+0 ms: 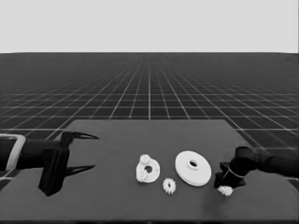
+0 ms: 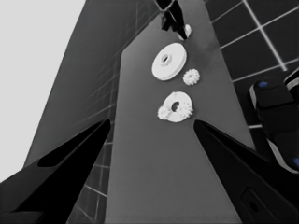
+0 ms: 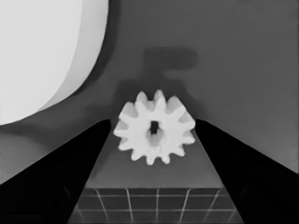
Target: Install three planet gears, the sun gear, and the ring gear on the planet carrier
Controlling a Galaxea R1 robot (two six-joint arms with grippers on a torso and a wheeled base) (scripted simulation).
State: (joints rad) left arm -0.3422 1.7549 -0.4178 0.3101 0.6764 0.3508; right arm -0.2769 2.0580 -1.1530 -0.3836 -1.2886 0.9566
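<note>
The planet carrier, the smaller round part (image 1: pixel 153 169) (image 2: pixel 176 99), lies mid-table with two planet gears on it, one at its far edge (image 1: pixel 145 159) and one at its near edge (image 1: pixel 140 175). A loose gear (image 1: pixel 168 185) (image 2: pixel 191 77) lies just to its right. The ring gear, the larger round part (image 1: pixel 193 168) (image 2: pixel 168 61) (image 3: pixel 42 56), lies flat farther right. My right gripper (image 1: pixel 226 185) (image 3: pixel 153 122) is low over another gear (image 1: pixel 225 190) (image 3: pixel 154 128), open, with one finger on either side of it. My left gripper (image 1: pixel 95 151) (image 2: pixel 152 121) waits open over the table's left end.
The right-hand gear lies near the table's front right edge, close beside the larger round part's rim. Dark machinery with blue lights (image 2: pixel 275 121) stands past the table's edge in the left wrist view.
</note>
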